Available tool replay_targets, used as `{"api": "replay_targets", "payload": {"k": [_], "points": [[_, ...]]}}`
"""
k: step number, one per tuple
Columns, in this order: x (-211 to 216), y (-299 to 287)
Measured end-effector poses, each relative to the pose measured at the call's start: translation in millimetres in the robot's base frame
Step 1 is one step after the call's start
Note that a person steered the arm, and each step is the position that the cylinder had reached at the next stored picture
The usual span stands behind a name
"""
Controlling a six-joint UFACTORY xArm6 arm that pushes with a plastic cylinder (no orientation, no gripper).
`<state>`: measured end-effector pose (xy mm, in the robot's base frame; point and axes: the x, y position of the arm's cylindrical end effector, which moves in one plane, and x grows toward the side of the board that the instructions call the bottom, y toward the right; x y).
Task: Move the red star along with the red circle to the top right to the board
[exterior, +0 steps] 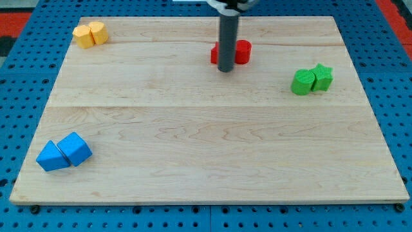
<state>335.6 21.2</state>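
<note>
Two red blocks sit together near the view's top centre of the wooden board. The red circle shows to the right of the rod. The other red block, the star by the task, is mostly hidden behind the rod. My tip rests on the board just below and between the two red blocks, touching or nearly touching them. The dark rod rises straight up from there.
Two yellow blocks sit at the view's top left corner. A green cylinder and a green star sit at the right. Two blue blocks sit at the bottom left. A blue pegboard surrounds the board.
</note>
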Motion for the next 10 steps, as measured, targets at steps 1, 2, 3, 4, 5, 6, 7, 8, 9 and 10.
{"api": "replay_targets", "payload": {"k": [1,2,3,4,5,6,7,8,9,10], "points": [[-35,-4],[-32,19],[-29,37],[-9,38],[-27,77],[-67,130],[-62,147],[-51,169],[-79,169],[-62,168]]}}
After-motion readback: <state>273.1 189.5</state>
